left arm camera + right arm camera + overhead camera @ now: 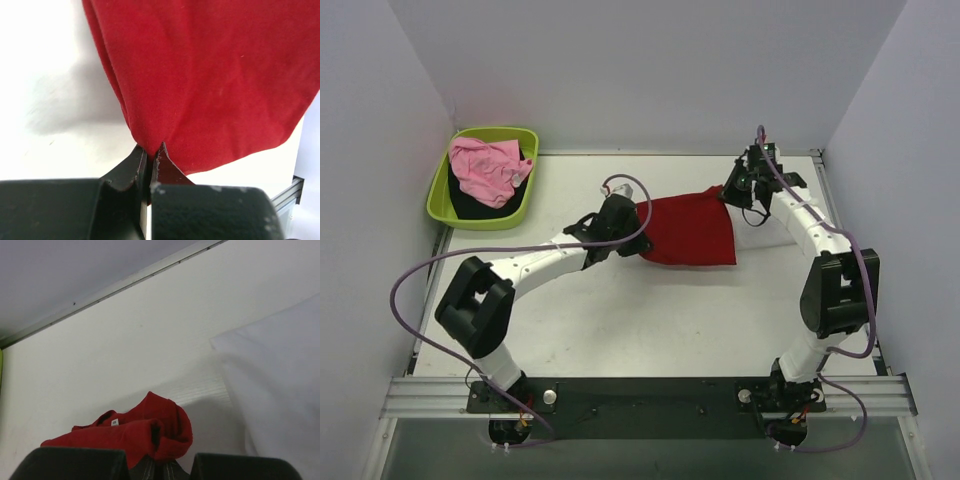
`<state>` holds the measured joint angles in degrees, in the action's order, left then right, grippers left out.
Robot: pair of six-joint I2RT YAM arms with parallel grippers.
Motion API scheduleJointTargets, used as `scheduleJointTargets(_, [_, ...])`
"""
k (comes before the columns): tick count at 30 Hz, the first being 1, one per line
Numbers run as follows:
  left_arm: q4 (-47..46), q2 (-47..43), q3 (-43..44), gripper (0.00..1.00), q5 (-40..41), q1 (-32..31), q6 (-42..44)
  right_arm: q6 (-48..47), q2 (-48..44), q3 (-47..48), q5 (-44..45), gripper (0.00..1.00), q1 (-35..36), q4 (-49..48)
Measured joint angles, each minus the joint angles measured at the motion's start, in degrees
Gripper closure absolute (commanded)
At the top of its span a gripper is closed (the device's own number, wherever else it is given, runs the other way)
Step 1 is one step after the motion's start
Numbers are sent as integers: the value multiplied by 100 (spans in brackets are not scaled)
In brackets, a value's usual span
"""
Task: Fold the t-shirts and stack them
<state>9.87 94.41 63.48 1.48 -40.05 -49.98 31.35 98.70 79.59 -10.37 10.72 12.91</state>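
Top view: you've got the deep red t-shirt [688, 230] stretched between the two arms over the back half of the tabletop [650, 320]. The left arm [610, 225] has its left end, the right arm [755, 180] its far right corner. The lime-green tub [440, 200] sits at the back left corner, well apart from the red shirt. The pink t-shirt [485, 165] is crumpled on top in the tub, with the black t-shirt [480, 207] under it

Left wrist view: left jaws are clamped tight on a gathered edge of the red cloth, no gap between them. The cloth fans out away from them and fills most of the frame. Its shadow falls on the tabletop to the left

Right wrist view: right jaws sit at the bottom edge, mostly hidden, pinched shut on a bunched fold of the red shirt. A small white label [114, 422] shows on the bunch. The white t-shirt [280, 385] lies flat on the tabletop to the right of the bunch, its corner near it. I can't tell if they touch
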Motion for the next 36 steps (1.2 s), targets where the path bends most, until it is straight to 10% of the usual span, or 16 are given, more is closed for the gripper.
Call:
scheduleJointTargets(14, [295, 1880, 2774, 100, -221, -306, 247, 46, 0, 1091, -109, 100, -1051, 431])
scheduleJointTargets(36, [-444, 3969, 4706, 100, -1285, -474, 269, -444, 52, 1344, 859, 100, -1556, 422])
